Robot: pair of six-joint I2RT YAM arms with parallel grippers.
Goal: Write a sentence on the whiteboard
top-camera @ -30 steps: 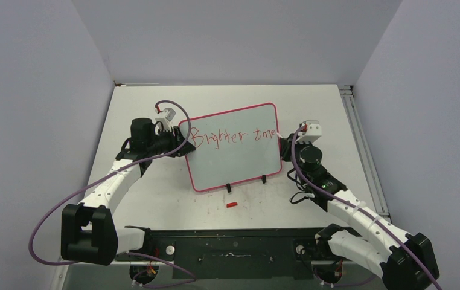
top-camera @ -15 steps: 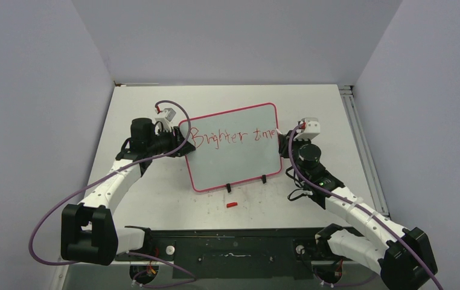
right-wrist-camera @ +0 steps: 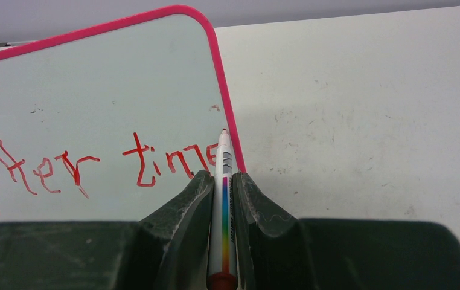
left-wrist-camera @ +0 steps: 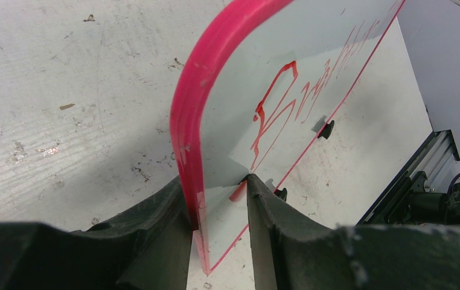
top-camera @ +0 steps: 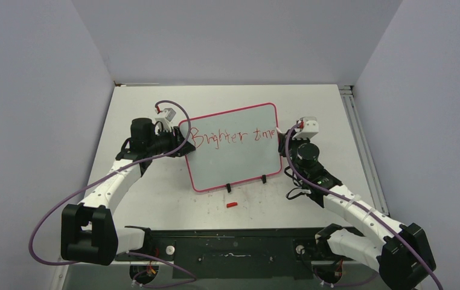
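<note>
The whiteboard (top-camera: pixel 233 166) stands tilted on the middle of the table, pink-red frame, black feet. Red lettering (top-camera: pixel 233 136) on its top line reads "Brighter time"; the second line is blank. My left gripper (top-camera: pixel 182 148) is shut on the board's left edge; in the left wrist view the frame (left-wrist-camera: pixel 194 109) sits between my fingers (left-wrist-camera: pixel 215 181). My right gripper (top-camera: pixel 285 145) is at the board's right edge, shut on a white marker with a rainbow stripe (right-wrist-camera: pixel 223 199). The marker's red tip (right-wrist-camera: pixel 223 131) is at the frame just right of "time" (right-wrist-camera: pixel 167 163).
A small red marker cap (top-camera: pixel 232 205) lies on the table in front of the board. A metal rail (top-camera: pixel 360 151) runs along the table's right edge. Grey walls close in the left, back and right. The black arm base (top-camera: pixel 233 248) spans the near edge.
My right wrist has shifted slightly toward the far side, beside the board's right edge. The lettering is unchanged. The left arm and the board have not moved.
</note>
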